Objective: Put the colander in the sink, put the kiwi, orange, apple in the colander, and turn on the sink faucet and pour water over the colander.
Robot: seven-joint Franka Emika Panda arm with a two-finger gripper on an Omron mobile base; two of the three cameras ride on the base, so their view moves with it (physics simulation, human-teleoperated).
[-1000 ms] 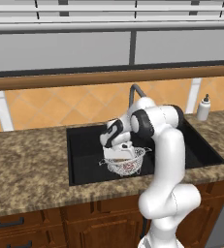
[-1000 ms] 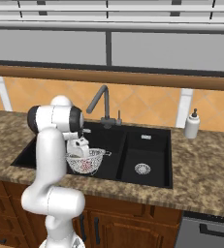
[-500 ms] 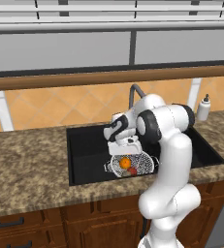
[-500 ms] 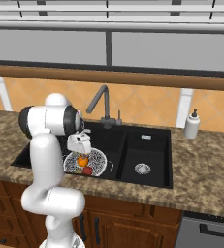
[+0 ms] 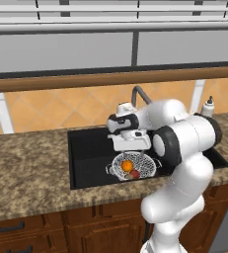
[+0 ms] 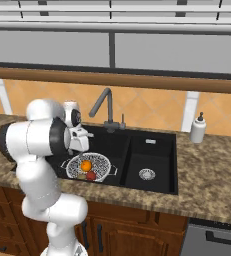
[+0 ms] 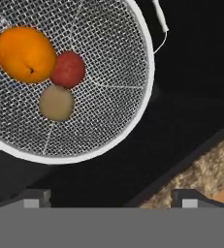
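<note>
The colander [image 7: 101, 72] sits in the left basin of the sink [image 6: 152, 150], with the orange [image 7: 25, 54], apple [image 7: 68, 69] and kiwi [image 7: 56, 102] lying together inside it, the three touching; the faucet [image 6: 103, 102] rises at the sink's back edge, and a white soap bottle [image 6: 198, 129] stands on the table [image 6: 212, 175] to the right. The gripper [image 7: 111, 196] hangs above the colander's rim, its fingers spread wide and holding nothing; in the base views it sits just over the colander's back edge [image 5: 130, 143].
</note>
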